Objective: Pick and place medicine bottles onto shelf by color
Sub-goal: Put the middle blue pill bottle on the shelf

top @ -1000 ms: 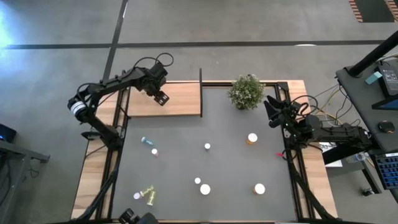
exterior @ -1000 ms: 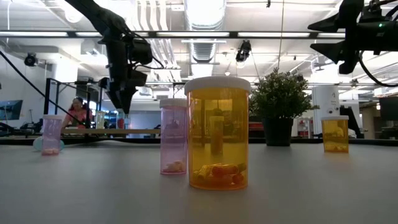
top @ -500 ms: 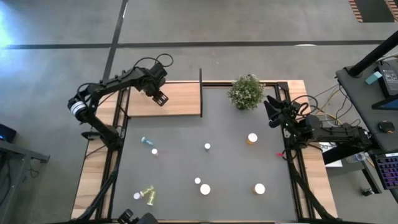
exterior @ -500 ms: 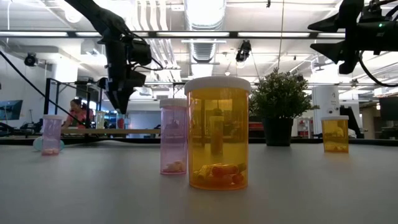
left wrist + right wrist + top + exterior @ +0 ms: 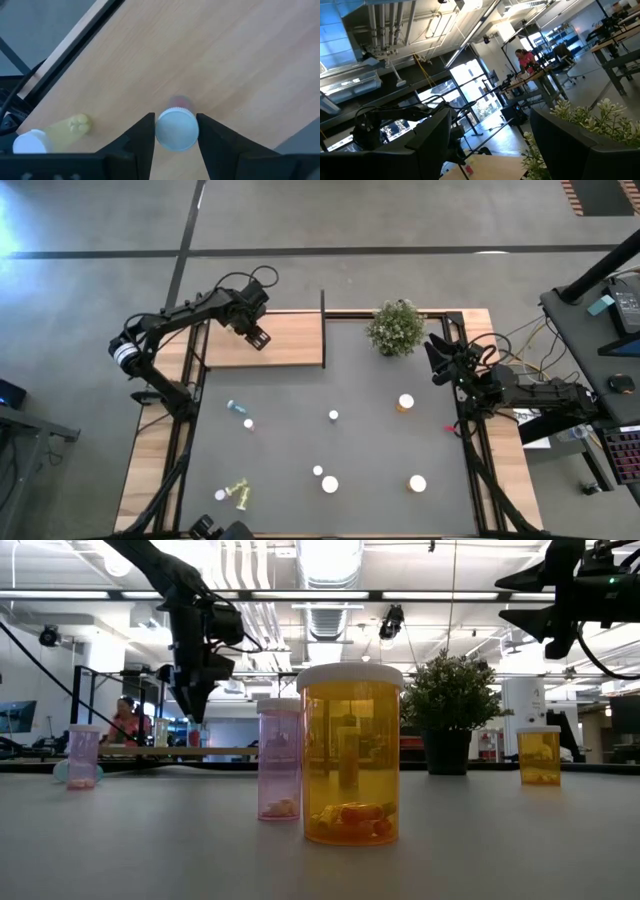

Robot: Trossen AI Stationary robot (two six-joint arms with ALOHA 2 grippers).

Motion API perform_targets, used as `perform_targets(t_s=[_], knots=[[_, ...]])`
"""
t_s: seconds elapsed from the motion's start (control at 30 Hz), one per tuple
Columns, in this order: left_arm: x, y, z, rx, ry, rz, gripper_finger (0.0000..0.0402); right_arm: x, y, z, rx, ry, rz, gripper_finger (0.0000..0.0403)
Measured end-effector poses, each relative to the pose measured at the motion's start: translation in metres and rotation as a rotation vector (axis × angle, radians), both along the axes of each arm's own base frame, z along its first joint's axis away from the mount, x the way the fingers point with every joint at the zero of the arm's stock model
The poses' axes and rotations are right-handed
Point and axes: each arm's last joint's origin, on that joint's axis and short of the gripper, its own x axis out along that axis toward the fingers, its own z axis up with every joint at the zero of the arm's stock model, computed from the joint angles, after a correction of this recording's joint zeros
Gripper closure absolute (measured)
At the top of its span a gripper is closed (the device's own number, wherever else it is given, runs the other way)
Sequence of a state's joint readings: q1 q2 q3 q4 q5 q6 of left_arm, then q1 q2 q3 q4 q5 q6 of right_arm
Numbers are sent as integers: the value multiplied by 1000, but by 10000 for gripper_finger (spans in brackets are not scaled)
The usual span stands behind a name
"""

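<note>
My left gripper [image 5: 258, 338] hangs over the light-wood shelf [image 5: 295, 345] at the table's far left, pointing steeply down. It is shut on a small pink bottle with a white cap [image 5: 176, 130]. A yellow-green bottle [image 5: 60, 131] is on the shelf board beside it. Several more medicine bottles are spread over the dark tabletop: three orange ones [image 5: 405, 402] [image 5: 417, 483], a bluish one [image 5: 236, 407], several pink ones [image 5: 248, 424] and two yellow-green ones [image 5: 240, 495]. My right gripper [image 5: 437, 360] waits open at the table's right edge, raised, with nothing in it. My left gripper pinches the pink bottle by the rim of its white cap [image 5: 162, 131], one finger on each side. The fingers [image 5: 142, 137] come from above, pointing steeply down. The bottle is upright below them. Whether its base stands on the shelf board I cannot tell.
A bushy potted plant [image 5: 396, 327] stands at the far edge, right of the shelf's black post [image 5: 323, 310]. In the low view a large orange bottle [image 5: 351, 755] and a pink one [image 5: 279, 760] stand close to the near edge. The shelf board is bare right of my left gripper.
</note>
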State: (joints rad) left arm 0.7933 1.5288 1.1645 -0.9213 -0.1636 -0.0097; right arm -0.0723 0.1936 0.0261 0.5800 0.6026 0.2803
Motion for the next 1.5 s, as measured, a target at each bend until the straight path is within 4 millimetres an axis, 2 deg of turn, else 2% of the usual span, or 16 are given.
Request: perform_targets(t_s=[0.47,0.8,1.5], knots=[[-15,22,3,69,-37,90,277,0,0,0,0,0,-1,142],[-25,33,4,99,-37,95,277,0,0,0,0,0,0,142],[-25,33,1,92,-31,95,277,0,0,0,0,0,-1,142]])
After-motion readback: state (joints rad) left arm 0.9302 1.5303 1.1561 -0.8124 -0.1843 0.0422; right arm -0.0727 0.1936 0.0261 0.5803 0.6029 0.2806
